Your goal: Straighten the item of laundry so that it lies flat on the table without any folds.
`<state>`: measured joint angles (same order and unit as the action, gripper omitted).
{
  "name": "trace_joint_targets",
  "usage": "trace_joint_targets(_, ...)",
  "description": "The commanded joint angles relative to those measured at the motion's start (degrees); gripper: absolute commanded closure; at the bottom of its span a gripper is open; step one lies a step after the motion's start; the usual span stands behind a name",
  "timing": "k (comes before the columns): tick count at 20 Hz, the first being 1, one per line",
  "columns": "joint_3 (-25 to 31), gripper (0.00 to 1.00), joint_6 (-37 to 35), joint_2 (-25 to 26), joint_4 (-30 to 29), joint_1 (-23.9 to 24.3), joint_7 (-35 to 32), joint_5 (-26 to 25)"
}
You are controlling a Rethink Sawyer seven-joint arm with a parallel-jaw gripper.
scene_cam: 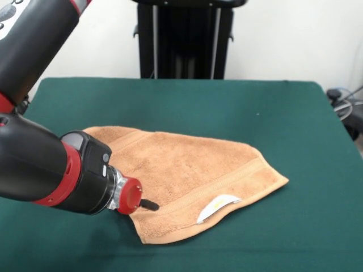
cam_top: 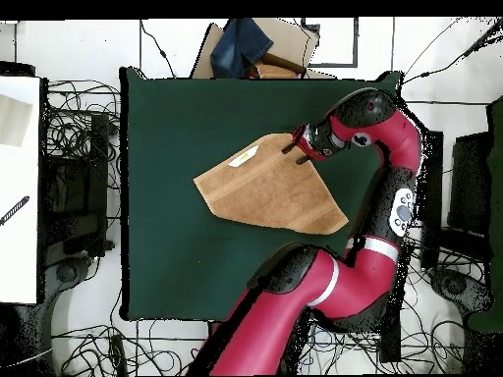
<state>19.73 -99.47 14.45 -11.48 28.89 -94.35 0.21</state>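
Near the middle of the green surface (scene_cam: 295, 124) an orange-tan towel (scene_cam: 187, 170) was spread, one end apparently doubled under, its white label (scene_cam: 217, 207) upturned. It was judged soft, light and limp (likely to drag on the felt); a pinch at the near corner by the label seemed best. The gripper (scene_cam: 151, 205) was reached in low at the towel's edge; it was open.
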Motion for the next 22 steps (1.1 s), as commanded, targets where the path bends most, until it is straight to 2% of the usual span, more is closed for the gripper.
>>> trace_joint_targets(1,9.07,0.0,2.14,-1.84,-2.28,0.45,3.83,-7.71)
trace_joint_targets(10,19.87,0.0,1.39,-2.74,-1.79,1.59,1.31,-18.18)
trace_joint_targets(15,25.13,0.0,5.87,-4.64,-1.53,2.43,6.55,-25.31)
trace_joint_targets(22,34.11,0.0,2.55,-5.61,-1.3,4.36,6.3,-34.73)
